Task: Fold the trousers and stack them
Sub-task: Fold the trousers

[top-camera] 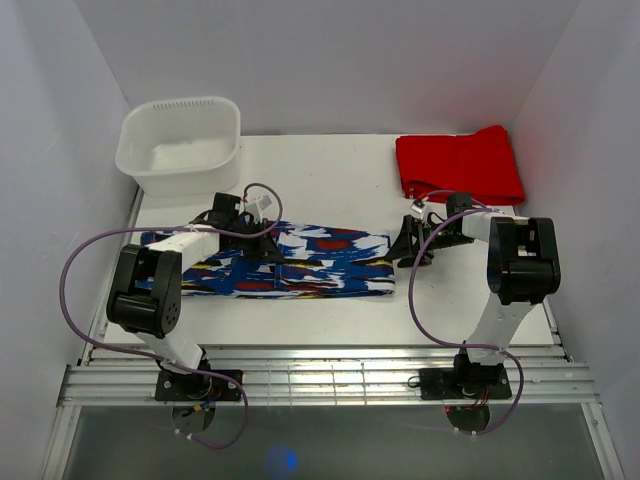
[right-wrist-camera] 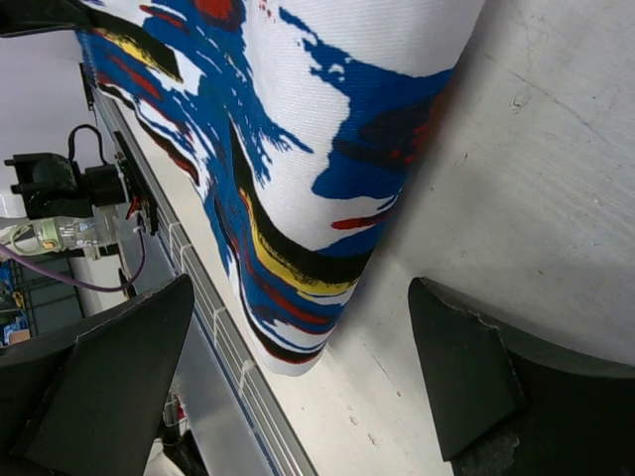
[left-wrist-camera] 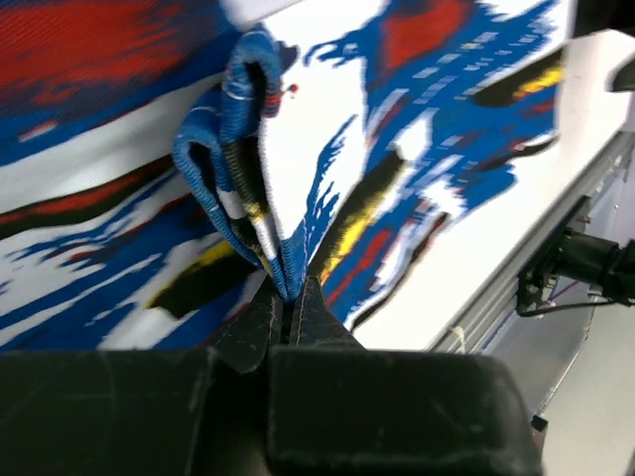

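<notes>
White tub [top-camera: 186, 181] stands behind trousers [top-camera: 320, 262] whose fold the left claw [left-wrist-camera: 292, 303] pinches.

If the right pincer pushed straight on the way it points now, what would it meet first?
Most likely the end of the blue, white and red printed fabric trousers, which lies just ahead of the open right pincer; depth is unclear.

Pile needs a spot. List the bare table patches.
Bare: the back strip between the tub and the red garment; the near strip between the trousers and the rail. Crowded: along the trousers, left pincer shut on them, right pincer open at their end.
</notes>
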`<state>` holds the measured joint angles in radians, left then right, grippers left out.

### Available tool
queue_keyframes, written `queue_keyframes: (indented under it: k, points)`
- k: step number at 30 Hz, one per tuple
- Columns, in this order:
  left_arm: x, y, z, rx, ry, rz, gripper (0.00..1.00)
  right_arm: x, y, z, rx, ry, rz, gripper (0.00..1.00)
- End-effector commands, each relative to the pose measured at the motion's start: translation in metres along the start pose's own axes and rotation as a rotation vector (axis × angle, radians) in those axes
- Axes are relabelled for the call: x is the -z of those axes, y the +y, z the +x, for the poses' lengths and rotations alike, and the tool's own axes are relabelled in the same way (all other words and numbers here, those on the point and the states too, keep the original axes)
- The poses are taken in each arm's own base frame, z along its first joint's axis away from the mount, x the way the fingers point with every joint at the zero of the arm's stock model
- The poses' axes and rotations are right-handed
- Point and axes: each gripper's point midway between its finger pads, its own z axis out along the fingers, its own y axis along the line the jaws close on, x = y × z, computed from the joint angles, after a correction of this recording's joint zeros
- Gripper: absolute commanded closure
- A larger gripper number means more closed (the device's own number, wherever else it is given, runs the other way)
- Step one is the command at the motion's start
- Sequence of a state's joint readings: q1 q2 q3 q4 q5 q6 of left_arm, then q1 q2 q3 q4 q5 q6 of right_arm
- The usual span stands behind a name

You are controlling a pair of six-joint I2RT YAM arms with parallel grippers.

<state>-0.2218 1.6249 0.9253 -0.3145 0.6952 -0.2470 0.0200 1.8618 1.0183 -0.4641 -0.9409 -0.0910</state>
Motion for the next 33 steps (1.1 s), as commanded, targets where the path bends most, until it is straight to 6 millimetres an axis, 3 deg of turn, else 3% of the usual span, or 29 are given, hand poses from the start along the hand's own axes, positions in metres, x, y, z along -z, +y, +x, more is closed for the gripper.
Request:
queue_keyframes:
  k: [1, 6, 8, 13, 14, 22, 26, 30, 32, 33]
  points:
    - [0.002, 0.03, 0.011, 0.059, 0.012, -0.064, 1.0, -0.005, -0.041, 0.003, 0.018, 0.019, 0.156, 0.05]
    - [0.005, 0.053, 0.008, 0.097, -0.007, -0.107, 1.0, -0.005, -0.051, 0.007, 0.007, 0.031, 0.202, 0.05]
    - [0.004, 0.045, 0.005, 0.093, 0.007, -0.066, 1.0, -0.006, -0.053, 0.009, 0.004, 0.036, 0.208, 0.05]
    - [0.028, -0.004, -0.032, 0.027, -0.09, 0.069, 1.0, -0.006, -0.051, 0.011, 0.006, 0.038, 0.198, 0.05]
    - [0.028, -0.003, -0.031, 0.033, -0.085, 0.058, 1.0, -0.006, -0.05, 0.012, 0.007, 0.039, 0.192, 0.05]
    - [0.011, 0.054, -0.001, 0.095, -0.014, -0.118, 1.0, -0.01, -0.035, 0.004, -0.004, -0.005, 0.127, 0.11]
    - [0.006, 0.073, 0.006, 0.097, -0.012, -0.186, 1.0, -0.016, -0.037, 0.009, -0.019, 0.017, 0.133, 0.16]
    - [-0.004, 0.1, 0.026, 0.143, 0.057, -0.265, 1.0, -0.029, -0.038, 0.018, -0.035, 0.046, 0.134, 0.22]
    - [-0.006, 0.099, 0.024, 0.14, 0.055, -0.248, 1.0, -0.034, -0.041, 0.019, -0.032, 0.051, 0.133, 0.27]
    - [-0.005, 0.088, 0.02, 0.131, 0.049, -0.197, 1.0, -0.038, -0.041, 0.022, -0.035, 0.062, 0.126, 0.32]
